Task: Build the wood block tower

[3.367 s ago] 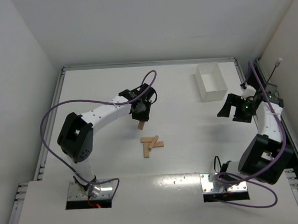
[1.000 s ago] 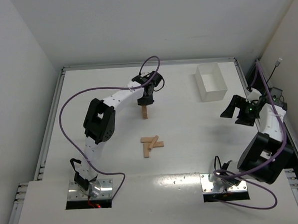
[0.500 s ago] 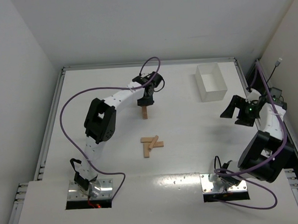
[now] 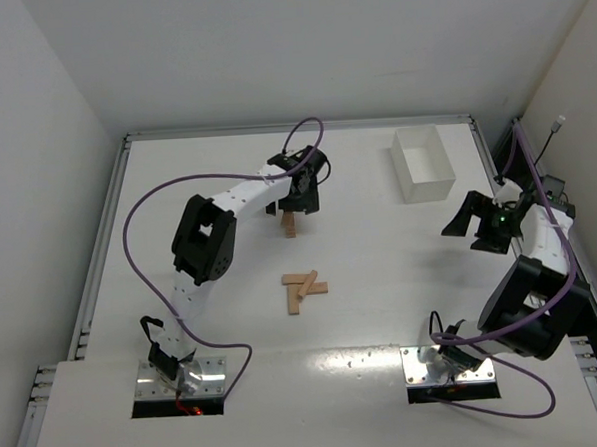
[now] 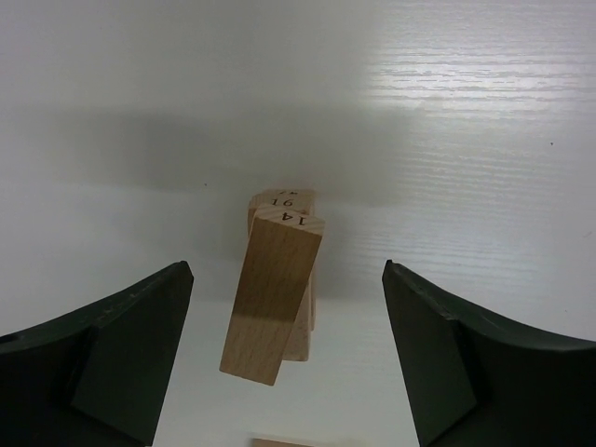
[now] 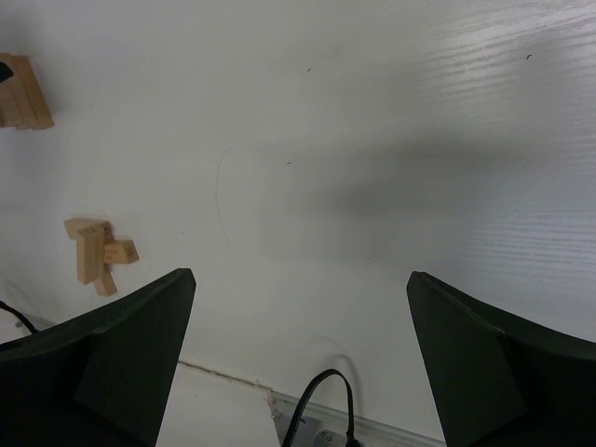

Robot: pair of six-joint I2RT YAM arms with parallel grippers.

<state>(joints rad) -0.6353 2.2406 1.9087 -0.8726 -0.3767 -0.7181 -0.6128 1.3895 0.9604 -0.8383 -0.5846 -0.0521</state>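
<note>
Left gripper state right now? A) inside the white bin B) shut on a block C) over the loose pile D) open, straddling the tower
D: on the left gripper both fingers stand well clear of the tower, one on each side.

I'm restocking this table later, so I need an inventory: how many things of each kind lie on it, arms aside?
Light-brown oblong wooden blocks in the loose pile: at least 3, overlapping
Light-brown wooden blocks in the tower: at least 2, lower ones hidden
White rectangular plastic bin: 1
Total: at least 6
</note>
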